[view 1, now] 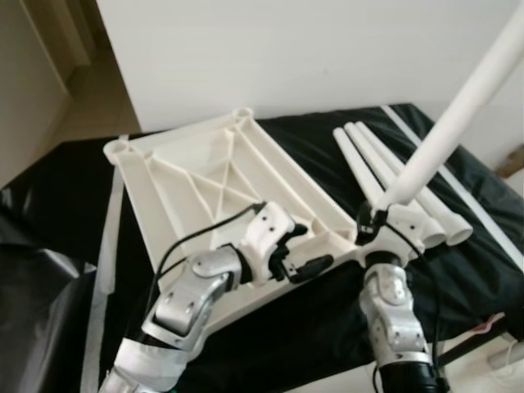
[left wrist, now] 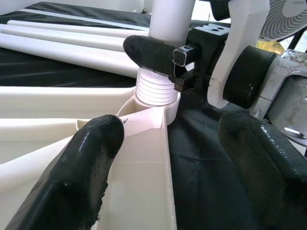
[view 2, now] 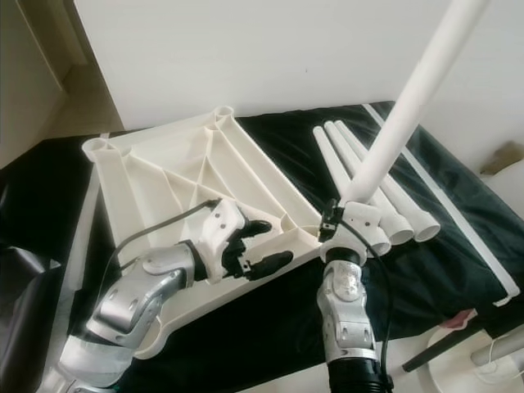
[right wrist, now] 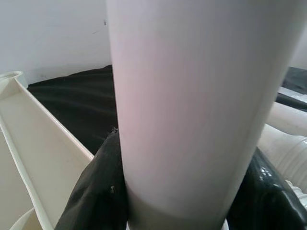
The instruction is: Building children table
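Notably, the right pincer (view 2: 337, 219) pinched the white leg (view 2: 405, 115) at its threaded foot, seated in the tabletop (view 2: 176, 176) corner socket, its axis rising toward one o'clock; the left pincer (view 2: 262, 246), spread, hovered over the tabletop's near rim.

White plastic tabletop (view 1: 221, 176) upside down on black sheet, ribbed underside up. One white leg (view 1: 458, 115) tilted, threaded end at corner socket (left wrist: 156, 103). Three spare legs (view 1: 393, 176) beside.
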{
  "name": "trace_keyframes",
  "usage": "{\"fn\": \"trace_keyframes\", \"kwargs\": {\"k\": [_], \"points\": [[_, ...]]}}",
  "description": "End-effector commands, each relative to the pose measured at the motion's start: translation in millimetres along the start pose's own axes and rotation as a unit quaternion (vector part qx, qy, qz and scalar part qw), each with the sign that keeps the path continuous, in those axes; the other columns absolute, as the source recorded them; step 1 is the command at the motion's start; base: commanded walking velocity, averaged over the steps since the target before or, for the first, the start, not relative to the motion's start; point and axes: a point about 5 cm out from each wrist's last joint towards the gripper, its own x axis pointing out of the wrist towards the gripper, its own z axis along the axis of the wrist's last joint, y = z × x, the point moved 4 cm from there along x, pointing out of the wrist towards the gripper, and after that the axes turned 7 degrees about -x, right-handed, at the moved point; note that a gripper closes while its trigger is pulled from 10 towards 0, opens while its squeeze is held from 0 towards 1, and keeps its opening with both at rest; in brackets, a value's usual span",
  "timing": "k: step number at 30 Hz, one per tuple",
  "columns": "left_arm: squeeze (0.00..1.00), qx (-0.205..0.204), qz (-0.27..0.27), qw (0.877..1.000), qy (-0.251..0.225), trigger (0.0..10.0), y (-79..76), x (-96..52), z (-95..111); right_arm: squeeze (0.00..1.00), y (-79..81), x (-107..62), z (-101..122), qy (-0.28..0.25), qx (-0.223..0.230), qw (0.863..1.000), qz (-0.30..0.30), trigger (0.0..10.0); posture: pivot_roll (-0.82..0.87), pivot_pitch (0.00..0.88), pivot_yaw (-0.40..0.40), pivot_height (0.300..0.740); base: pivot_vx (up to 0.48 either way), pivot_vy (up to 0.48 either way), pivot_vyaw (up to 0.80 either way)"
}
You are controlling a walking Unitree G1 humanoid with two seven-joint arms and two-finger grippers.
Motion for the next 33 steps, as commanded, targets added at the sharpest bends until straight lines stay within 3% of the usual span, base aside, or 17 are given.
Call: {"fn": "trace_keyframes", "kwargs": {"k": [1,8,10,13,19,33], "points": [[0.00,-0.004,0.021,1.000,0.000,10.0,2.3,-1.5,-1.3,0.00,1.9,-9.2,-27.3,0.060,-0.001,0.998,-0.002,10.0,-0.07,0.000,0.004,0.740,0.000,0.000,0.00],[0.00,-0.007,0.021,1.000,-0.001,10.0,2.7,-2.6,-0.6,0.00,10.7,-8.8,-30.3,0.079,0.012,0.997,-0.005,10.0,-0.06,0.000,0.005,0.740,0.000,0.000,0.00],[0.00,-0.007,0.022,1.000,-0.001,10.0,3.0,-2.4,-0.5,0.00,12.6,-5.9,-32.5,0.092,-0.014,0.996,-0.013,10.0,-0.06,0.000,0.007,0.740,0.000,0.000,0.00],[0.00,-0.005,0.020,1.000,-0.001,10.0,2.0,-1.9,0.2,0.00,6.9,-3.2,-36.5,0.106,-0.031,0.993,-0.040,10.0,-0.06,0.000,0.011,0.740,0.000,0.000,0.00],[0.00,-0.003,0.019,1.000,-0.001,10.0,3.4,-2.4,1.7,0.00,-4.0,-0.1,-37.9,0.120,-0.022,0.988,-0.096,10.0,-0.06,0.000,0.014,0.740,0.000,0.000,0.00],[0.00,-0.001,0.017,1.000,0.000,10.0,2.7,-2.8,2.1,0.00,-3.3,0.2,-41.2,0.145,-0.015,0.980,-0.132,10.0,-0.06,0.000,0.019,0.740,0.000,0.000,0.00]]}}
